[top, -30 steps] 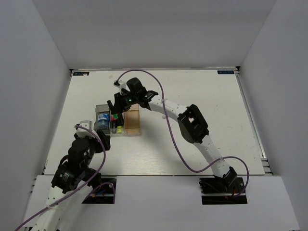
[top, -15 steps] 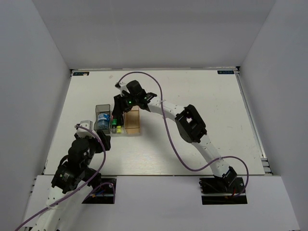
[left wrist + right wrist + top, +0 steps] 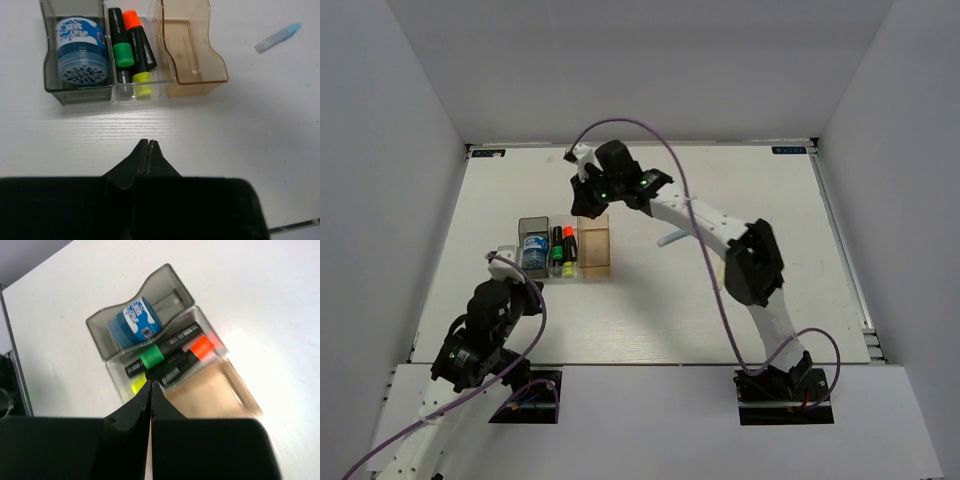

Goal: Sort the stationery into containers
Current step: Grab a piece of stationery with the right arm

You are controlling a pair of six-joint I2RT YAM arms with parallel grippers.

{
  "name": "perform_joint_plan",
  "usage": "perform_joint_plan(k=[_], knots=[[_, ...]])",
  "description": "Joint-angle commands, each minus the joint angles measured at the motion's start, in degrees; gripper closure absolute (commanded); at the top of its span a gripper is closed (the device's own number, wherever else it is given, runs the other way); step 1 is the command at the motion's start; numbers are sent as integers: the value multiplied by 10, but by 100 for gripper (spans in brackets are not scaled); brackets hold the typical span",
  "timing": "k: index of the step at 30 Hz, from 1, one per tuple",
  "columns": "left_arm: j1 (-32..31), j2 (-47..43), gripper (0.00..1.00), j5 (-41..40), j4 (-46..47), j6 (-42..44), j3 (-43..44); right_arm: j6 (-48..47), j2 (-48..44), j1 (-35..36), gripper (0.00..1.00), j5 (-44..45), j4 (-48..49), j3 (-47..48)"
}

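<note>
Markers binned, both grippers empty.
Overhead: joined bins (image 3: 595,250) left of centre, a pale blue stick (image 3: 672,238) on the table to their right. Left wrist: left gripper (image 3: 148,145) pinched together, short of the bins holding markers (image 3: 142,50). Right wrist: right gripper (image 3: 150,387) closed on nothing above them.

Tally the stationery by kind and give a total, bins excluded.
Markers: 4 (green, orange and yellow caps, one cap hidden)
Blue-white round item: 1
Pale blue stick: 1
Yellow item by the right arm: 1
Total: at least 7
</note>
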Motion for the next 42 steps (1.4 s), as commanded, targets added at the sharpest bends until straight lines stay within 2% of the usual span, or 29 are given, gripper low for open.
perform_joint_plan(k=[1, 2, 5, 6, 8, 9, 10, 12, 14, 16, 20, 27, 33, 42], knots=[[0, 59, 100, 65, 31, 16, -1, -80, -131, -24, 100, 82, -90, -49], [-1, 104, 100, 108, 52, 17, 7, -87, -155, -43, 74, 103, -101, -75], [0, 161, 97, 167, 69, 18, 49, -69, -187, -75, 69, 122, -202, -105], [-3, 223, 86, 191, 72, 20, 59, -60, -188, -101, 69, 131, -253, -114], [-9, 279, 63, 208, 72, 26, 82, -25, -191, -120, 69, 168, -336, -125], [-29, 297, 36, 207, 68, 37, 115, 2, -194, -143, 71, 181, -353, -141], [-37, 336, 27, 207, 70, 42, 125, 13, -204, -150, 71, 223, -362, -170], [-70, 353, 15, 199, 80, 68, 146, 49, -230, -171, 71, 262, -357, -231], [-85, 369, 13, 199, 91, 76, 144, 59, -268, -182, 63, 284, -322, -329], [-91, 365, 13, 211, 128, 83, 115, 60, -306, -189, 55, 297, -295, -376], [-92, 342, 13, 239, 158, 86, 75, 71, -318, -210, 49, 325, -310, -414], [-92, 293, 11, 226, 152, 95, 60, 96, -290, -244, 49, 318, -318, -436], [-92, 294, 11, 232, 148, 97, 63, 129, -230, -276, 49, 293, -324, -414], [-92, 295, 11, 230, 148, 98, 61, 153, -198, -312, 49, 262, -291, -427]])
